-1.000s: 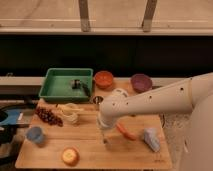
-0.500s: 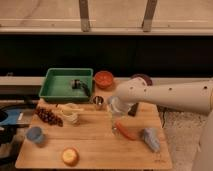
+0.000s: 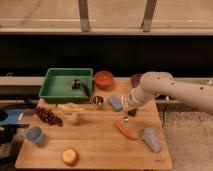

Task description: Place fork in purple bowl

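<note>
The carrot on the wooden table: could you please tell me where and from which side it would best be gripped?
Probably at its middle, from straight above, closing across its narrow width: the carrot lies flat and slanted, its lower right end close to a grey-blue object. The gripper hangs well above its upper left end.

Pincer (image 3: pixel 128 109) well above wooden table (image 3: pixel 95 141), near carrot (image 3: pixel 126 131); purple bowl (image 3: pixel 135 78) beyond.

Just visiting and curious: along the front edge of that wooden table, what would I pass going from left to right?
blue cup → round orange fruit → carrot → pale blue-grey object. The gripper hangs just behind the carrot, farther from the front edge.
</note>
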### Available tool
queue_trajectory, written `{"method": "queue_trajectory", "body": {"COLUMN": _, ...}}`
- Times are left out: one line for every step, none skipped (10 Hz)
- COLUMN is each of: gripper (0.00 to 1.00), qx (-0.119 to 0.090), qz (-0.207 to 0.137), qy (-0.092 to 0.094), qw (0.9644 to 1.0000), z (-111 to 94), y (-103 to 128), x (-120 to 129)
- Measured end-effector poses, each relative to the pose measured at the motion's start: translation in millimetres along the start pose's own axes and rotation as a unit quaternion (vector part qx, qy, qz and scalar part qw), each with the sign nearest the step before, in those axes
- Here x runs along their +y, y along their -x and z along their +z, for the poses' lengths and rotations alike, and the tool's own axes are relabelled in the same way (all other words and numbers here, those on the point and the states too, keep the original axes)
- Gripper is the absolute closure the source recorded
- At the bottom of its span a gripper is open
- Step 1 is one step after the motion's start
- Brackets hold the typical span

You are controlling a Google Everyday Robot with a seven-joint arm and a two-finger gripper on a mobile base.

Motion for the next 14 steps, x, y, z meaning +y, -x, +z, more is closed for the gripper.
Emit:
{"method": "queue_trajectory", "body": {"gripper": 1.00, "qx": -0.015, "qz": 0.012, "qy": 0.003, "qw": 0.9998, "z": -10, "y": 2, "x": -11}}
{"method": "queue_trajectory", "body": {"gripper": 1.00, "qx": -0.037, "qz": 0.028, "qy": 0.009, "qw": 0.9989, "z": -24, "y": 2, "x": -24}}
{"method": "queue_trajectory", "body": {"gripper": 1.00, "qx": -0.056, "qz": 0.039, "qy": 0.016, "qw": 0.9975, "z": -33, "y": 0, "x": -33}}
{"method": "queue_trajectory", "body": {"gripper": 1.00, "qx": -0.065, "qz": 0.044, "qy": 0.019, "qw": 0.9967, "z": -38, "y": -1, "x": -37}}
{"method": "queue_trajectory", "body": {"gripper": 1.00, "qx": -0.067, "qz": 0.044, "qy": 0.020, "qw": 0.9966, "z": -38, "y": -1, "x": -38}}
{"method": "queue_trajectory", "body": {"gripper": 1.00, "qx": -0.066, "qz": 0.042, "qy": 0.021, "qw": 0.9967, "z": -37, "y": 1, "x": -35}}
{"method": "queue_trajectory", "body": {"gripper": 1.00, "qx": -0.066, "qz": 0.043, "qy": 0.021, "qw": 0.9967, "z": -38, "y": 0, "x": -36}}
{"method": "queue_trajectory", "body": {"gripper": 1.00, "qx": -0.067, "qz": 0.044, "qy": 0.020, "qw": 0.9966, "z": -38, "y": 0, "x": -37}}
{"method": "queue_trajectory", "body": {"gripper": 1.00, "qx": -0.066, "qz": 0.043, "qy": 0.021, "qw": 0.9966, "z": -37, "y": 0, "x": -36}}
{"method": "queue_trajectory", "body": {"gripper": 1.00, "qx": -0.071, "qz": 0.048, "qy": 0.025, "qw": 0.9961, "z": -36, "y": 0, "x": -36}}
{"method": "queue_trajectory", "body": {"gripper": 1.00, "qx": -0.081, "qz": 0.064, "qy": 0.028, "qw": 0.9942, "z": -32, "y": 1, "x": -43}}
{"method": "queue_trajectory", "body": {"gripper": 1.00, "qx": -0.100, "qz": 0.083, "qy": 0.031, "qw": 0.9910, "z": -26, "y": 8, "x": -52}}
{"method": "queue_trajectory", "body": {"gripper": 1.00, "qx": -0.117, "qz": 0.094, "qy": 0.031, "qw": 0.9882, "z": -22, "y": 18, "x": -60}}
{"method": "queue_trajectory", "body": {"gripper": 1.00, "qx": -0.136, "qz": 0.106, "qy": 0.031, "qw": 0.9846, "z": -23, "y": 35, "x": -68}}
